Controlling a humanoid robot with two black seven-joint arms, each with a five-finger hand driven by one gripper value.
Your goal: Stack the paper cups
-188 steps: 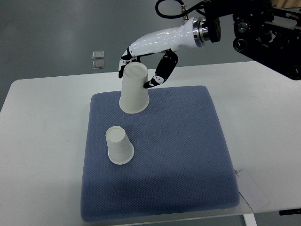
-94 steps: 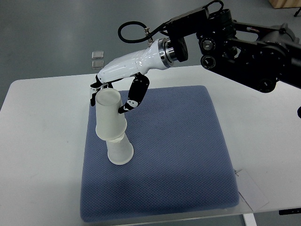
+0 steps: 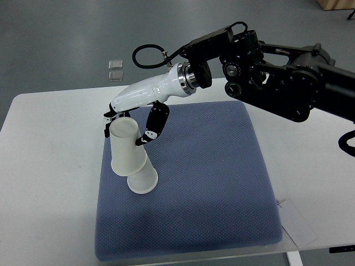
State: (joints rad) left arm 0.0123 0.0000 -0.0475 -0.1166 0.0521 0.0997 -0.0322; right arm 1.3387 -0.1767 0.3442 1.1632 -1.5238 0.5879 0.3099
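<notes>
Right hand reaches in from the right edge, white shell, black fingers curled round the upper end of an upside-down paper cup. Grip is firm on the cup's narrow base. Held cup is tilted, wide mouth down, sitting over the top of a second upside-down cup, partly covering it. Second cup stands on the blue mat, left of centre. Mat lies on the white tabletop. Black arm links sit behind the wrist, upper right.
</notes>
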